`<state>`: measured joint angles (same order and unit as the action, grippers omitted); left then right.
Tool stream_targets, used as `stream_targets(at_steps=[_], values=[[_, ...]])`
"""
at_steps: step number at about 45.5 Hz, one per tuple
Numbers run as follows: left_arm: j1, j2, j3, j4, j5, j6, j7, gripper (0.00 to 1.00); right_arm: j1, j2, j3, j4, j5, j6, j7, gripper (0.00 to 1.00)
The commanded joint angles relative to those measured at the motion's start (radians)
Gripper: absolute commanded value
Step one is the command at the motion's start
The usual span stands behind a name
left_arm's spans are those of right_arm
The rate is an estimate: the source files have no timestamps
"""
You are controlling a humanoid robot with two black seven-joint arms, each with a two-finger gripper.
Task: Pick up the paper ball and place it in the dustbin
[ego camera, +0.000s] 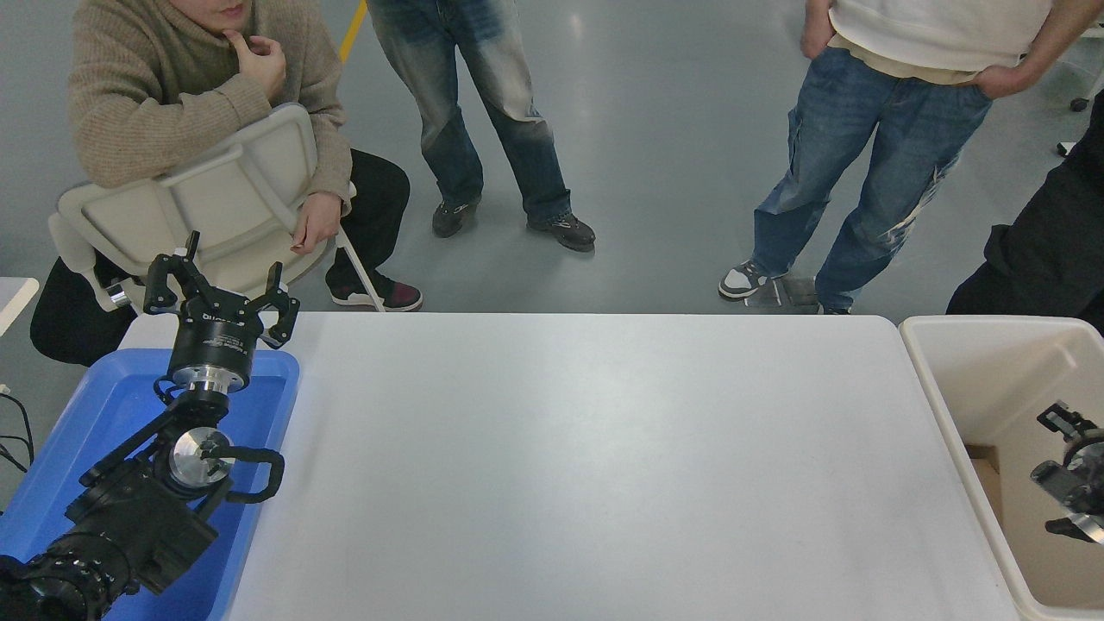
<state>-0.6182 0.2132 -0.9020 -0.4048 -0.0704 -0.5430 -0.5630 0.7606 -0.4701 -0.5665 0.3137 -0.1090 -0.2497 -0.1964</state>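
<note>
Reaching in from the right edge, the robot's right gripper (1072,470) is hanging inside the cream-white dustbin (942,379), which is standing just off the right end of the white table (586,466). Only part of the gripper is showing at the frame's border, but it is open. The paper ball is not showing anywhere in the head view; inside the bin, only a brown patch (985,479) is showing at the bottom near the left wall, and what it is cannot be made out.

At the lower left, the left arm is sitting parked over a shallow blue tray (103,405), its left gripper (222,289) pointing away from the camera with the fingers spread wide and nothing between them.

Beyond the table's far edge, a person in a tan knit sweater (155,95) is sitting backwards on a white chair (216,207), one hand raised to the chin. Two people in blue jeans, one (483,112) near the middle and one (871,164) toward the right, are standing on the grey floor, while a figure in black (1048,250) is standing at the right edge behind the bin.
</note>
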Motion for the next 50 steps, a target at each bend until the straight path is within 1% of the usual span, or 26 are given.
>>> stream_targets(at_steps=[1, 2, 3, 5, 8, 15, 20, 24, 27, 28, 35, 40, 45, 50], values=[[0.0, 0.0, 0.0, 0.0, 0.0, 0.0, 0.0, 0.99, 0.077, -0.059, -0.022, 0.134, 0.002, 0.0, 0.0, 0.82], [0.0, 0.0, 0.0, 0.0, 0.0, 0.0, 0.0, 0.99, 0.091, -0.067, -0.032, 0.149, 0.0, 0.0, 0.0, 0.85], [0.0, 0.0, 0.0, 0.0, 0.0, 0.0, 0.0, 0.99, 0.121, -0.08, -0.064, 0.178, 0.002, 0.0, 0.0, 0.93], [0.0, 0.0, 0.0, 0.001, 0.0, 0.0, 0.0, 0.99, 0.161, -0.099, -0.11, 0.214, 0.002, 0.001, 0.0, 1.0], [0.0, 0.0, 0.0, 0.001, 0.001, 0.0, 0.0, 0.99, 0.236, -0.122, -0.197, 0.312, 0.002, 0.01, 0.0, 1.0], [0.0, 0.0, 0.002, 0.0, 0.001, 0.0, 0.0, 0.99, 0.495, -0.185, -0.43, 0.638, 0.002, 0.024, 0.0, 1.0], [0.0, 0.0, 0.002, 0.0, 0.0, 0.0, 0.0, 0.99, 0.681, -0.171, -0.567, 0.798, 0.002, 0.027, -0.001, 1.0], [0.0, 0.0, 0.002, 0.0, 0.001, 0.0, 0.0, 0.99, 0.793, -0.156, -0.618, 0.893, 0.011, 0.075, -0.003, 1.0], [0.0, 0.0, 0.002, 0.0, 0.001, 0.0, 0.0, 0.99, 0.887, -0.142, -0.639, 0.942, 0.018, 0.157, -0.005, 1.0], [0.0, 0.0, 0.002, 0.0, 0.001, 0.0, 0.0, 0.99, 0.955, -0.124, -0.653, 0.967, 0.022, 0.249, -0.005, 1.0], [0.0, 0.0, 0.002, 0.0, 0.001, 0.0, 0.0, 0.99, 1.16, -0.022, -0.673, 0.976, 0.023, 0.671, -0.005, 1.0], [0.0, 0.0, 0.002, 0.0, 0.001, 0.0, 0.0, 0.99, 1.272, 0.036, -0.673, 0.975, 0.022, 0.924, -0.005, 1.0], [0.0, 0.0, 0.002, 0.001, 0.0, 0.0, 0.0, 0.99, 1.355, 0.079, -0.662, 0.982, 0.023, 1.035, -0.003, 1.0], [0.0, 0.0, 0.002, 0.0, 0.0, 0.0, 0.0, 0.99, 1.428, 0.123, -0.656, 0.996, 0.029, 1.035, -0.003, 1.0]])
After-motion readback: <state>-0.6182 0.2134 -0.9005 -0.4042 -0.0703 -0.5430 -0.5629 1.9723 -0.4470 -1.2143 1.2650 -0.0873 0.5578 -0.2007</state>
